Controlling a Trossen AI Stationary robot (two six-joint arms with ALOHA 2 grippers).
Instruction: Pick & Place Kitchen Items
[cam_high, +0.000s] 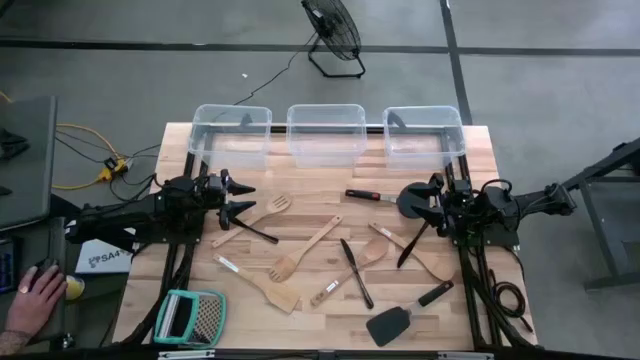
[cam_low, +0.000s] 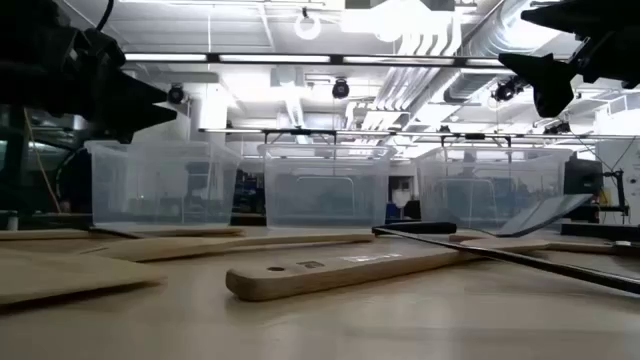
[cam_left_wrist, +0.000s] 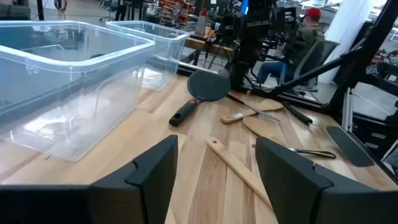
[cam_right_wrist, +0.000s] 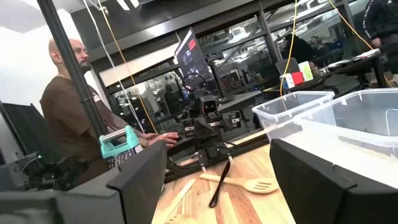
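We see a table (cam_high: 330, 170) of pale wood, butcher-block strips with a smooth, faintly shiny finish. Along the upper middle of the high view stand three bins (cam_high: 326, 133) of clear, glossy plastic. Most utensils look like matt, unvarnished light wood, such as the slotted spatula (cam_high: 270, 287) at lower centre; the turner (cam_high: 392, 322) at lower right is matt black plastic. The grater (cam_high: 190, 317) at lower left has a teal plastic frame around dull grey metal

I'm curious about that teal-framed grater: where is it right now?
In the high view the grater stands upright at the table's near-left corner, below the left gripper, left of a wooden spatula.
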